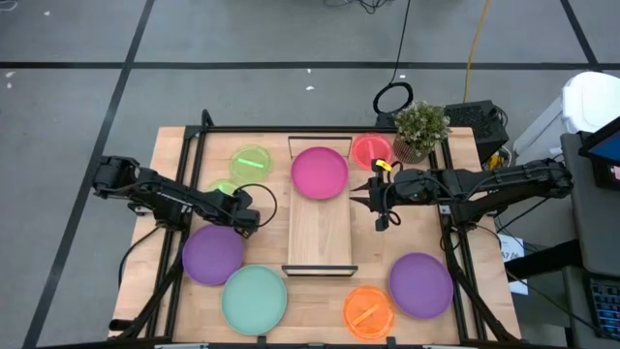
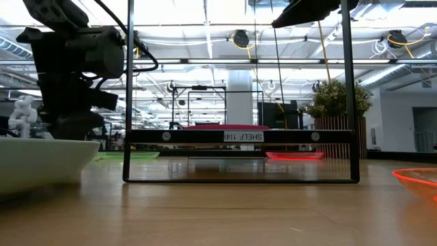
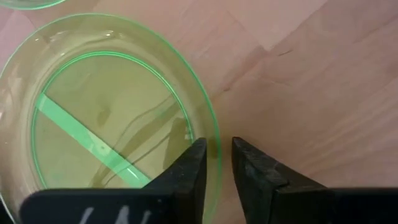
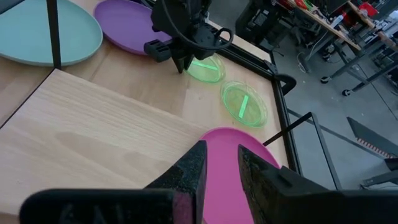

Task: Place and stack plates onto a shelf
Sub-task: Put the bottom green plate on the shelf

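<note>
The left gripper [image 3: 218, 163] is closing its two fingers on the rim of a translucent lime-green plate [image 3: 106, 118]; in the high view the arm is hiding most of this plate. The right gripper [image 4: 219, 165] is hovering with narrowly parted fingers above the magenta plate [image 1: 319, 172], which is lying on the far end of the shelf [image 1: 320, 228].

The left tool [image 3: 217, 167] straddles the lime-green plate [image 3: 106, 118] rim, fingers narrowly parted.
</note>
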`<state>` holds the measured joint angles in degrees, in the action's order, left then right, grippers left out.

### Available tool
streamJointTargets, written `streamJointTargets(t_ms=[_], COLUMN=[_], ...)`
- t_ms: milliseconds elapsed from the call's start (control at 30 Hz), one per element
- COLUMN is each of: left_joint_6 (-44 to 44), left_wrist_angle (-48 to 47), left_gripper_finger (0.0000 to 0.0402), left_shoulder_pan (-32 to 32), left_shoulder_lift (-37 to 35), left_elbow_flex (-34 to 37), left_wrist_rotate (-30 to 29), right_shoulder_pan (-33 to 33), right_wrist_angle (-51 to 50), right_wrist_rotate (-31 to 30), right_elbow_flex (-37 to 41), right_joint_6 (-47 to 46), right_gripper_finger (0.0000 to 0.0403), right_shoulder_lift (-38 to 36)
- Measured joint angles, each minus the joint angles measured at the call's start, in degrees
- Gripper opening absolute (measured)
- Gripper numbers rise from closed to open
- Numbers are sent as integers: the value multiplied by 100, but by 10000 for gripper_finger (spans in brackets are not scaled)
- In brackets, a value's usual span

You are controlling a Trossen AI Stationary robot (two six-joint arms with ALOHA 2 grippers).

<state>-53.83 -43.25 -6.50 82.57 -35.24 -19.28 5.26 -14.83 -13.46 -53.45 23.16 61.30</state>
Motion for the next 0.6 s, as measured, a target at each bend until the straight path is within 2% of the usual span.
streamJointTargets(t_ms=[167, 367, 600], left_joint_6=[94, 238, 291], left_wrist_angle=[-27, -56, -54], left_gripper_finger=[60, 11, 7], left_shoulder_pan=[0, 2, 2], left_shoulder_lift=[4, 6, 6], left_elbow_flex=[6, 9, 9], left_wrist_rotate=[-31, -59, -60], right_shoulder_pan=[0, 0, 0], right_wrist_angle=[0, 0, 0], right_wrist_rotate=[1, 1, 1], right_elbow_flex=[0, 0, 0], right_joint_6=[-2, -3, -13], right_gripper_finger=[73, 73, 73], right_shoulder_lift=[0, 0, 0])
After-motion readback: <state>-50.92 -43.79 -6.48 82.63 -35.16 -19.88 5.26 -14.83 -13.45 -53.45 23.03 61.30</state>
